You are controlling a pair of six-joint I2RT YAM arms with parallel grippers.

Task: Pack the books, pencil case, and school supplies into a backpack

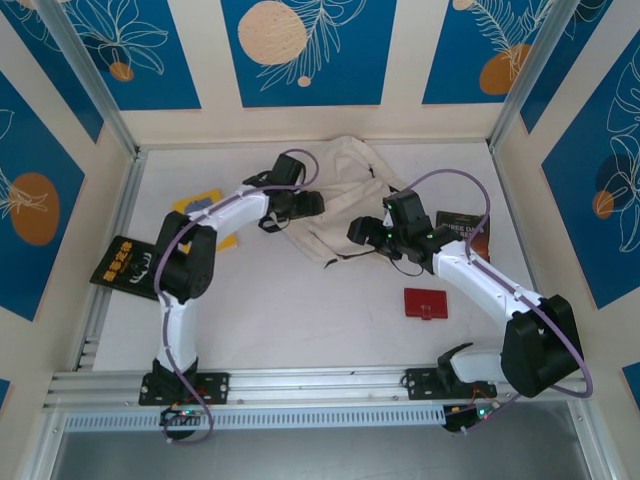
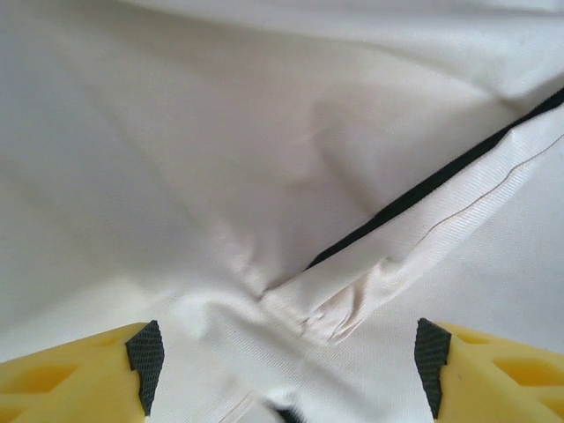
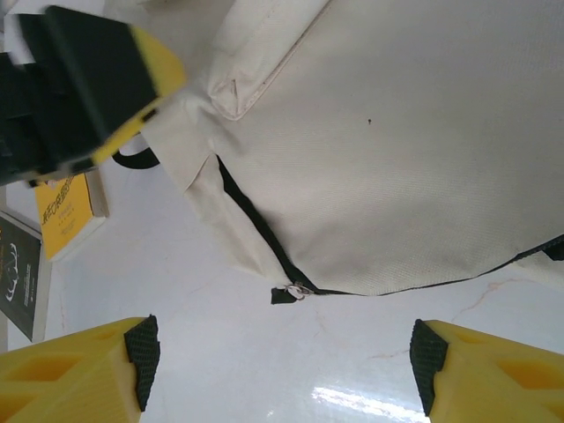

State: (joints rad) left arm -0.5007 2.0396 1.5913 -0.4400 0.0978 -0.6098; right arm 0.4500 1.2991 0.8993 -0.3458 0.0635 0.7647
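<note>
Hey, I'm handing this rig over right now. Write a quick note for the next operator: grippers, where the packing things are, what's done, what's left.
The left gripper is open and empty, over the backpack fabric.
The right gripper is open and empty, above the table beside the zipper pull.
The yellow book and black book lie left of the backpack, the brown book right of it, and the pencil case nearer the arm bases.
Done: nothing packed.
Left: open the backpack, which looks zipped, then load the books and pencil case.
</note>
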